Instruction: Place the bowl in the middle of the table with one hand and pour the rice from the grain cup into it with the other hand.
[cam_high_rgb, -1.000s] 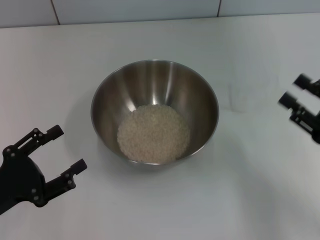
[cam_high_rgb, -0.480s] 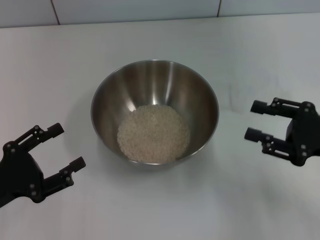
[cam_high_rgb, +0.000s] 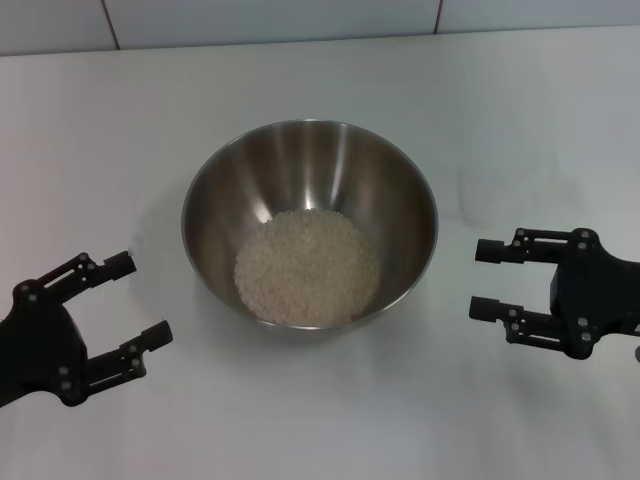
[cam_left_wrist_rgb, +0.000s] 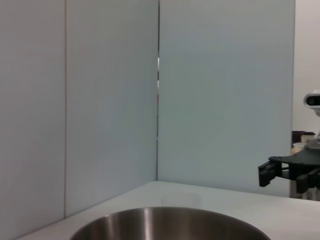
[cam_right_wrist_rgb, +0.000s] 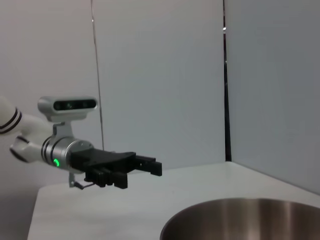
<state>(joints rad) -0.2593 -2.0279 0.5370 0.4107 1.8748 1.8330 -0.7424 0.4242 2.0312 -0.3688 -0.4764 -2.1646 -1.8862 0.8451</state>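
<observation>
**Rice in bowl; right arm swung in beside it**

Since the earlier frames the right gripper (cam_high_rgb: 487, 278) has come in from the table's right edge toward the bowl, while the left gripper (cam_high_rgb: 140, 300) has only drifted slightly nearer the robot.

Table (cam_high_rgb: 300, 80): plain white, matte, flat. Bowl (cam_high_rgb: 400, 190) sits about mid-table, upright, between the two grippers and touching neither. It is brushed steel with a round, shiny inner wall (its rim also shows in both wrist views). Rice (cam_high_rgb: 307, 267) forms a pale off-white grainy heap in the bottom, so pouring looks done.

Grain cup: only a faint translucent shape right of the bowl; cannot confirm.

Both grippers hover with jaws wide apart and nothing between them, the right one moving in toward the bowl now that placing and pouring appear finished.
</observation>
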